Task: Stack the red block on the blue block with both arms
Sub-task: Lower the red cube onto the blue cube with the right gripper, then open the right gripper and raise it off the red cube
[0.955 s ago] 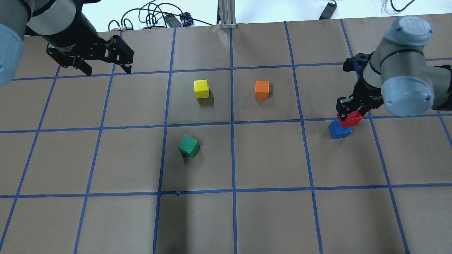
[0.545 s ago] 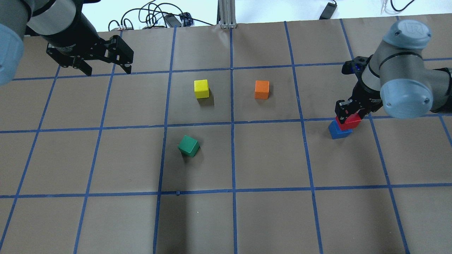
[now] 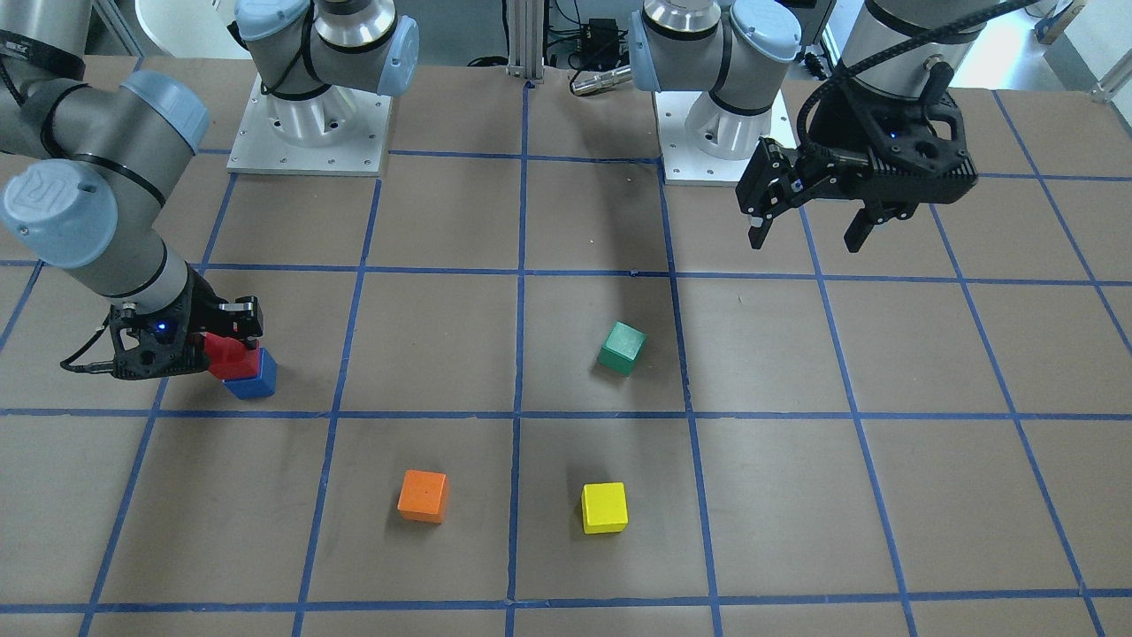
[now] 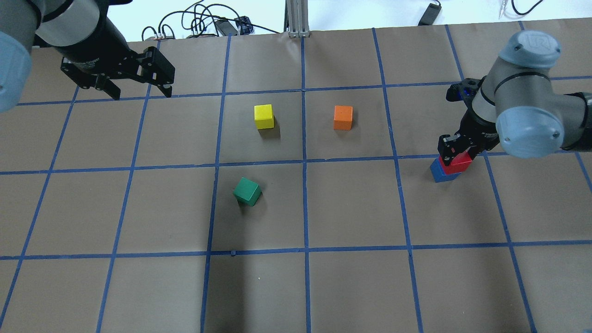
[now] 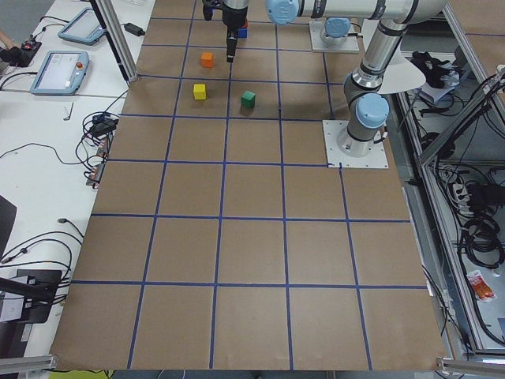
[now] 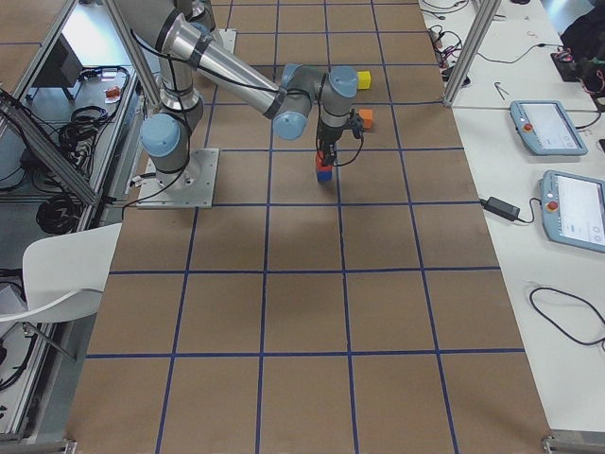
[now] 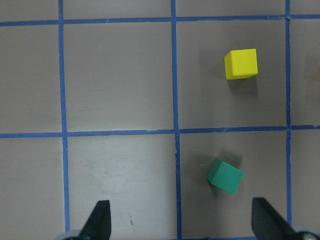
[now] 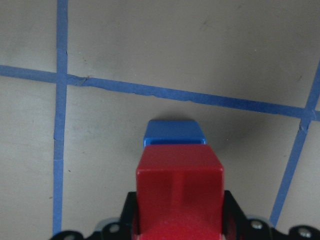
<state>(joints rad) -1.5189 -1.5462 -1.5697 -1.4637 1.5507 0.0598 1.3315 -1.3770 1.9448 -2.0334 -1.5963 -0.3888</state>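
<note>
My right gripper (image 4: 458,149) is shut on the red block (image 4: 459,162) and holds it right on top of the blue block (image 4: 442,173), which stands on the table at the right. In the front view the red block (image 3: 223,356) sits over the blue block (image 3: 255,375) with the right gripper (image 3: 232,341) around it. The right wrist view shows the red block (image 8: 179,187) between the jaws and the blue block (image 8: 173,133) just beneath it. My left gripper (image 4: 138,91) is open and empty, high over the far left; it also shows in the front view (image 3: 806,232).
A yellow cube (image 4: 263,116) and an orange cube (image 4: 342,117) stand mid-table at the far side. A green cube (image 4: 247,191), turned at an angle, lies nearer. Blue tape lines grid the brown table. Cables lie past the far edge.
My right gripper has lowered the red block and shifted it slightly left, so it now sits closer over the blue block. The left arm has not moved.
</note>
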